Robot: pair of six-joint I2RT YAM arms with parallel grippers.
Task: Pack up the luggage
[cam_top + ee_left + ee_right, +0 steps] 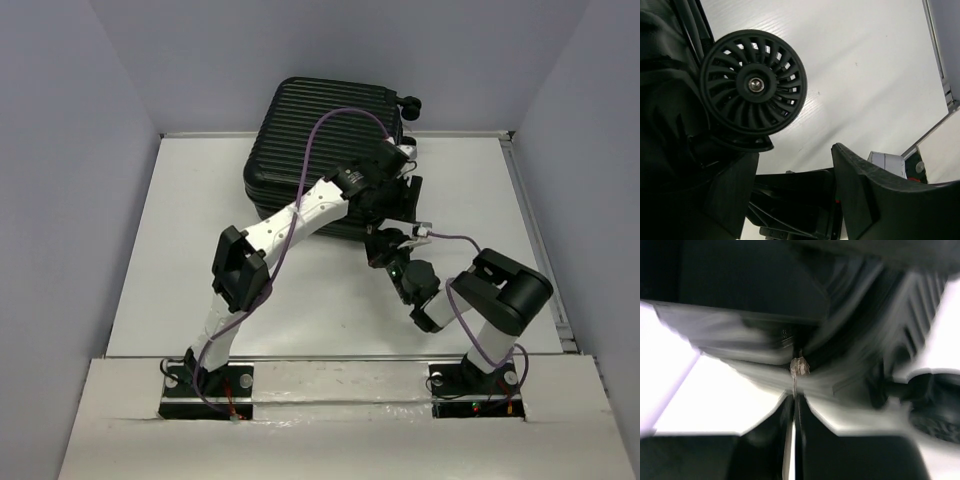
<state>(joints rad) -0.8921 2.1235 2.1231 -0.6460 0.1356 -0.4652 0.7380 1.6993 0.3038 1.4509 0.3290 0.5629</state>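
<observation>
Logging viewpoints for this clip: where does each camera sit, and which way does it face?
Top external: above and behind the bases, looking down on the table and luggage; left arm and right arm show whole.
Left wrist: on the left arm, facing a luggage wheel close up; open left gripper frames it.
Right wrist: blurred, facing the ribbed shell; right gripper shut, apparently on a metal pull.
Shared: all views show the luggage.

Robot lab cell: white table (200, 250) w/ plain grey walls (60, 180) on 3 sides.
</observation>
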